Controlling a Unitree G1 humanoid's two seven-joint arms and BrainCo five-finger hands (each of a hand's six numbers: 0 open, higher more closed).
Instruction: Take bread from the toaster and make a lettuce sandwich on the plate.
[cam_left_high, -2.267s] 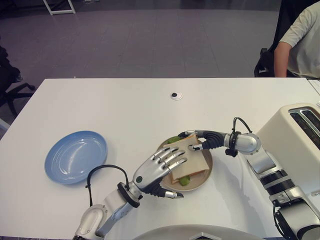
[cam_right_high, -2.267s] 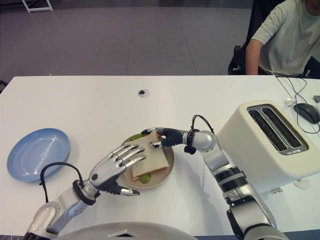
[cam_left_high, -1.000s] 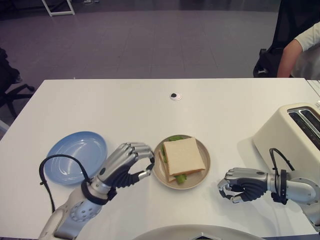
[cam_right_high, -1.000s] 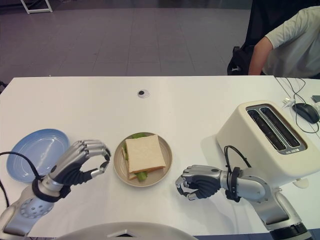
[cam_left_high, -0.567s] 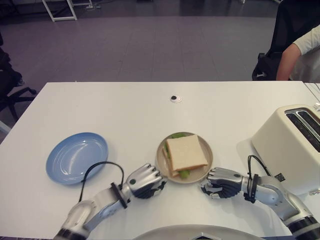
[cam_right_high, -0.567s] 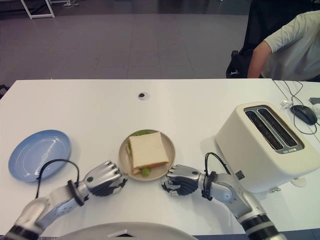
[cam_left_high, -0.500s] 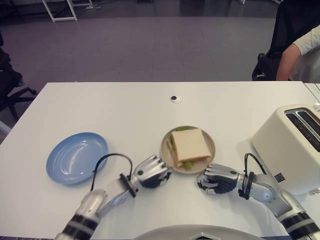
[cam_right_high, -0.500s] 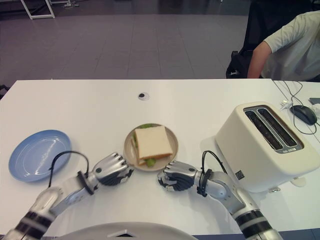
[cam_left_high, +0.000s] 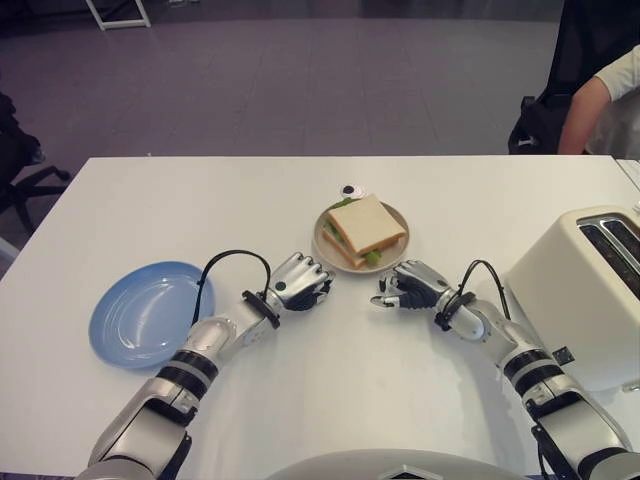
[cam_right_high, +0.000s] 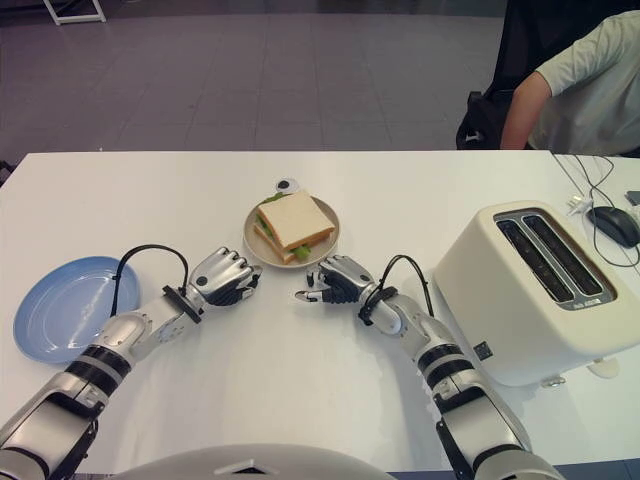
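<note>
A sandwich (cam_left_high: 366, 223) of two bread slices with green lettuce (cam_left_high: 372, 257) poking out lies on a small tan plate (cam_left_high: 318, 243) in the middle of the white table. My left hand (cam_left_high: 300, 283) rests on the table just short of the plate's left front, its fingers curled into a fist with nothing in it. On the plate's right front sits my right hand (cam_left_high: 410, 287), likewise curled and empty, one fingertip pointing left. Both hands are close to the plate's rim but apart from it. The cream toaster (cam_right_high: 540, 285) stands at the right, both slots showing dark.
An empty blue plate (cam_left_high: 150, 313) lies at the left. A small black grommet (cam_left_high: 350, 190) sits in the tabletop right behind the tan plate. A computer mouse (cam_right_high: 612, 225) and cables lie behind the toaster. Bare tabletop spreads in front of the hands.
The tan plate with the sandwich has slid away from me to just in front of the grommet. Both curled hands have moved forward behind it.
</note>
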